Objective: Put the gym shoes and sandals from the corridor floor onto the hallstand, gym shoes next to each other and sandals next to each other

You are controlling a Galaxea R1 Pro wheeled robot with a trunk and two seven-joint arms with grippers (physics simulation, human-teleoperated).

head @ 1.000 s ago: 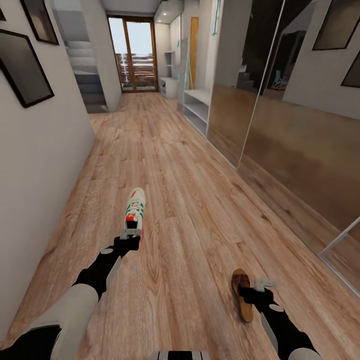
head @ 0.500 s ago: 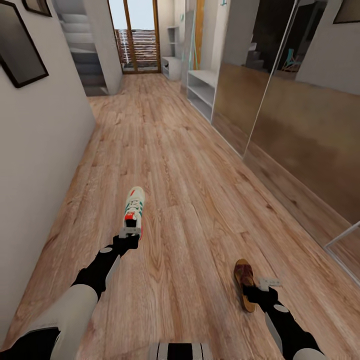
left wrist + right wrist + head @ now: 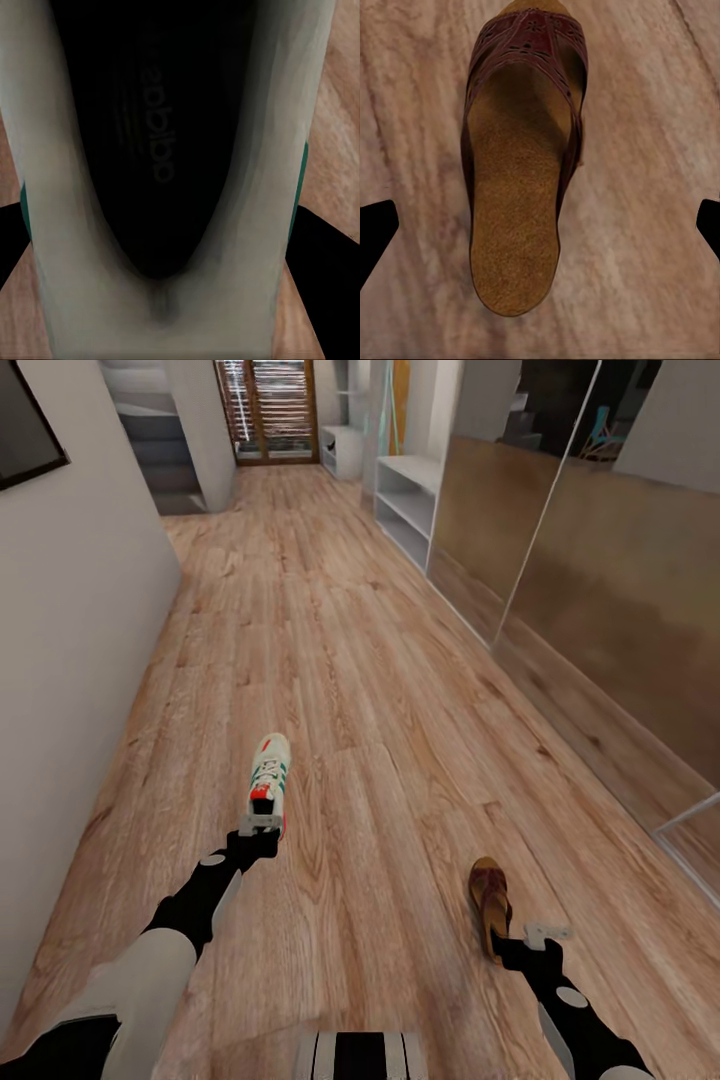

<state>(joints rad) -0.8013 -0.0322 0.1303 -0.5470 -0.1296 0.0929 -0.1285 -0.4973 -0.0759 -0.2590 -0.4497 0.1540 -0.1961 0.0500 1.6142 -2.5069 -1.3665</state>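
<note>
Wood-grain corridor floor (image 3: 380, 690) runs ahead, and the robot holds a gym shoe in the left hand, with the right hand open around a sandal still on the floor.

Left hand (image 3: 262, 825) is pinching the heel of a gym shoe (image 3: 269, 775); the shoe points away down the corridor, toe far. Left wrist view looks straight into the shoe's dark insole (image 3: 161, 142), with white collar walls on both sides, so the fingers sit on the heel end.

Right hand (image 3: 540, 935) is at the near end of a sandal (image 3: 491, 905). Right wrist view shows the sandal (image 3: 521, 165) lengthwise, tan insole up, with black finger tips (image 3: 375, 232) standing apart on either side of it. The heel is not gripped yet; the sandal is still lying on the planks.

Hallstand (image 3: 408, 505) is the white open-shelf unit far right against the wall, well apart from both hands. A second white unit (image 3: 342, 450) sits further down by the door. The other gym shoe and sandal aren't something I can place from here.

Step in hand, as I read it: lining up the open right hand to pick up the sandal, with the gym shoe held in the left. Next move calls for closing the right fingers around the sandal and lifting it, before driving up to the hallstand, squaring the base to its shelves, then setting each shoe fully on a shelf with room beside it for its mate. Confirm the right grip before moving.
</note>
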